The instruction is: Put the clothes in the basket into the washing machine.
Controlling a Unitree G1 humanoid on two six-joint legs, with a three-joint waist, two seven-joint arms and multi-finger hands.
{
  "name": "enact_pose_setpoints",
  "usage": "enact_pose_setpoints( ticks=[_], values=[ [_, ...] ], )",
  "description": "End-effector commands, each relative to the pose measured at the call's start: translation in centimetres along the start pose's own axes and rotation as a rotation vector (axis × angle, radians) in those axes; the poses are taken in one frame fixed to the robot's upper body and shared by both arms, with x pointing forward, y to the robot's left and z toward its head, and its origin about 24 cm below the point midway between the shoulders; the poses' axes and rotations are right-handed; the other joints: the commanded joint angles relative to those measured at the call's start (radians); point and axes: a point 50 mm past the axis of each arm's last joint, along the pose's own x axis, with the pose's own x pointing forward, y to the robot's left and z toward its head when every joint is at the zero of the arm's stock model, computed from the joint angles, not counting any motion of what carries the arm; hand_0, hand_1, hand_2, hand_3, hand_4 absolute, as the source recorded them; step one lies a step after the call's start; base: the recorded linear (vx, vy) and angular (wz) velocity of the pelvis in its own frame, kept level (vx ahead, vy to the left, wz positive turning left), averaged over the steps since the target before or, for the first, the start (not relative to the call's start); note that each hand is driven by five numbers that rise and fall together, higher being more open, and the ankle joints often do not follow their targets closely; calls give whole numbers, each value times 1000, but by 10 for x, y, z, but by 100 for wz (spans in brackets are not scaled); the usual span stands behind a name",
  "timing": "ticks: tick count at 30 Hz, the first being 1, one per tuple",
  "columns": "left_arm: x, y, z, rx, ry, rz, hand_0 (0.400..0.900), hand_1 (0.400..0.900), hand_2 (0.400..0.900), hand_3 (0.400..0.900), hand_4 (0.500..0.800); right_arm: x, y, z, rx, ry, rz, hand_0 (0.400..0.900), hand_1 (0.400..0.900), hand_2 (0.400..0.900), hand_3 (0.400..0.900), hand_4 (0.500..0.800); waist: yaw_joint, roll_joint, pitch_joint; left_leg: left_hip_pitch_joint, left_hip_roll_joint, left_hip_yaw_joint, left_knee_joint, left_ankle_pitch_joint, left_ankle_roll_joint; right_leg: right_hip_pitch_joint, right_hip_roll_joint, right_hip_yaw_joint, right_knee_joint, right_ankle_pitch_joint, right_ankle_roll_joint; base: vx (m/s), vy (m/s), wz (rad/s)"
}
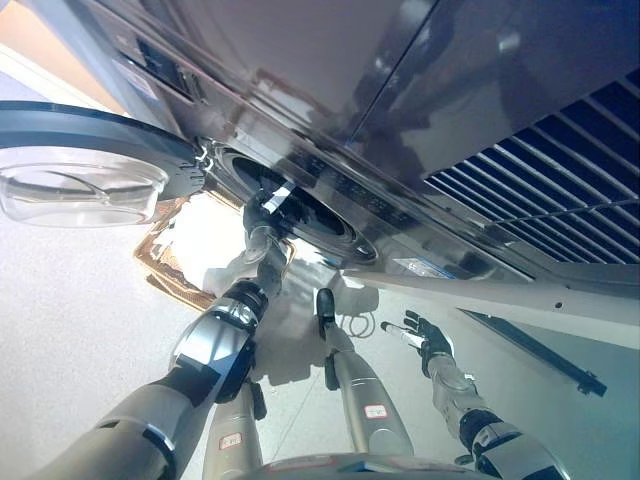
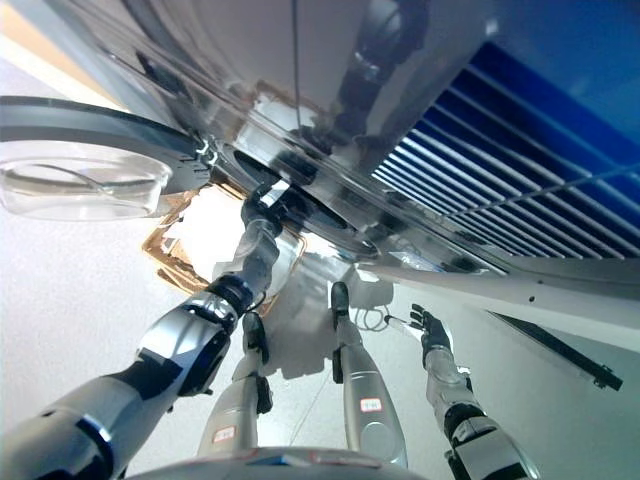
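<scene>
Left hand (image 1: 262,212) at drum opening (image 1: 305,210)

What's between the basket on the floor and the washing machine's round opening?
The left robot hand, reaching up from over the basket to the drum opening; the open door hangs alongside. Both eye views show it.

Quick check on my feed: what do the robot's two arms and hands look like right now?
Both arms are glossy silver-grey shells with black joint sections at the elbow and wrist. The left hand is dark with a white cover on a finger, up by the washing machine's drum opening. The right hand is dark too, with a white, dark-tipped thumb.
</scene>
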Motion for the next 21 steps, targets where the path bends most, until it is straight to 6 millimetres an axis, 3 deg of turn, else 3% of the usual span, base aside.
enact_pose_setpoints(
  ticks=[1,4,6,12,15,20,21],
  values=[
    [-2,-64,67,-94,-235,-190,400,400,400,400,500,-1,-28,2,-19,-28,-96,900,900,900,900,800,-32,36,5,-57,8,-31,43,-19,-25,-5,41,-5,12,-1,30,35,1,-11],
    [-2,-67,79,-91,-260,-209,400,400,400,400,500,-1,-27,1,-21,-32,-92,900,900,900,900,800,-40,38,-5,-60,11,-24,34,-17,-25,-13,44,2,5,2,32,33,1,-13],
    [0,-65,85,-93,-271,-219,900,900,900,900,800,-2,-28,-2,-23,-26,-90,900,900,900,900,800,-43,36,-10,-65,15,-22,35,-18,-26,-17,45,5,2,2,33,37,-15,-11],
    [0,-61,87,-174,-267,-255,900,900,900,900,800,-6,-34,-11,-21,-5,-99,900,900,900,900,800,-47,41,-33,-69,15,-23,27,-20,-25,-25,45,6,-2,4,33,36,-7,-1],
    [8,-38,82,-99,-243,-183,900,900,900,900,800,-8,-34,-17,-31,16,-96,900,900,900,900,800,-42,47,-49,-73,15,-31,26,-18,-26,-24,45,3,-2,2,33,12,-10,3],
    [13,-17,73,-24,-212,-134,900,900,900,900,800,-7,-33,-18,-33,22,-95,900,900,900,900,800,-29,59,-62,-64,10,-39,22,-19,-25,-17,44,-1,6,-7,30,8,-9,10],
    [15,-5,67,11,-194,-96,900,900,900,900,800,-7,-33,-17,-30,24,-96,900,900,900,900,800,-21,62,-68,-55,11,-43,16,-17,-26,-11,43,-6,7,-10,29,4,-22,13]
  ],
)
